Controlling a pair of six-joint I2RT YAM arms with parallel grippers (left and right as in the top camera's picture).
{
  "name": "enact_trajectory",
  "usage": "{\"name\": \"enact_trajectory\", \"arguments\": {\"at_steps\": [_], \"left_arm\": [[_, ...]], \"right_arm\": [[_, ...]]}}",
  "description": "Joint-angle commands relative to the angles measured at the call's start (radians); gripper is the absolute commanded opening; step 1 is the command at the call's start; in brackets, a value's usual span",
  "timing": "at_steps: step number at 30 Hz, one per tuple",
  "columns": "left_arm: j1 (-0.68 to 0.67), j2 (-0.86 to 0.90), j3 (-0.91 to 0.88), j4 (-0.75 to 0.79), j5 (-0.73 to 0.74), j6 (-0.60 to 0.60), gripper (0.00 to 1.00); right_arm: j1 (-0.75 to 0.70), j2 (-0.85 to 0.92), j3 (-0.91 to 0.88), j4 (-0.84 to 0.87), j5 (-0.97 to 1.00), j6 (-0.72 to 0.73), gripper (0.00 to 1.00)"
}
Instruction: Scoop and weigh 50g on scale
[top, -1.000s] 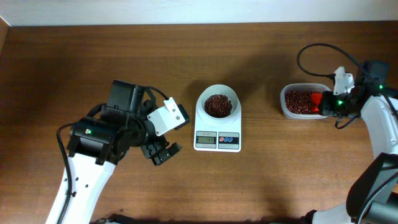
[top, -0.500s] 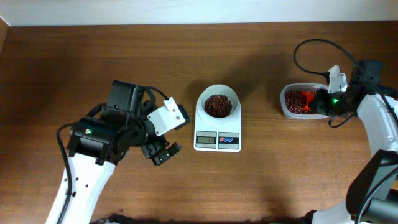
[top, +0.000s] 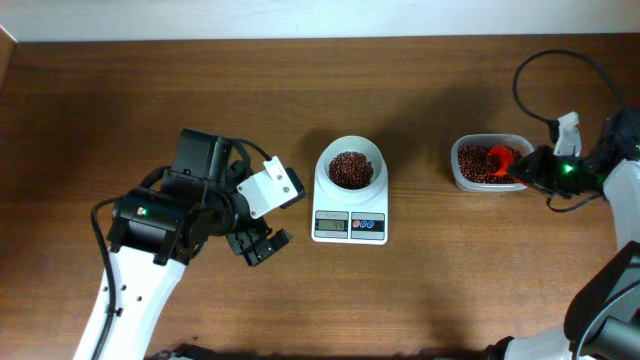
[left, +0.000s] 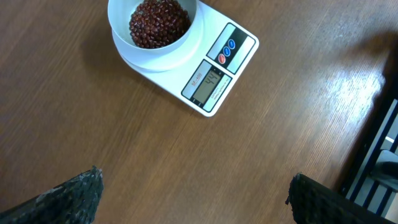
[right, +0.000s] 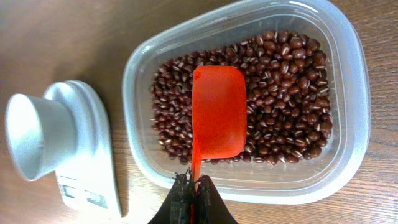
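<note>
Pinching the orange scoop (right: 217, 112) by its handle, the right gripper (right: 191, 186) holds it inside the tub (right: 351, 81) of red beans; the left gripper (top: 260, 245), lower left overhead, hangs spread wide beside the scale (top: 350, 226).

Your left arm (top: 150, 225) elbow-bent | left fingers (left: 74, 193) spread wide | your right arm (top: 625, 190) reaching inward | right fingers (right: 180, 200) pinched shut
</note>
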Motion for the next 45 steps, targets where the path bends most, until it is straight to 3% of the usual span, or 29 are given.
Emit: {"name": "enact_trajectory", "arguments": {"at_steps": [1,39,45], "left_arm": [[0.005,-0.009,0.014,0.001,0.014,0.013,0.99],[0.005,-0.009,0.014,0.001,0.014,0.013,0.99],[0.005,-0.009,0.014,0.001,0.014,0.013,0.99]], "right_arm": [[-0.041,0.006,0.017,-0.009,-0.092,0.02,0.04],[-0.069,0.006,0.017,-0.103,-0.156,0.013,0.04],[-0.069,0.006,0.017,-0.101,-0.156,0.065,0.04]]}}
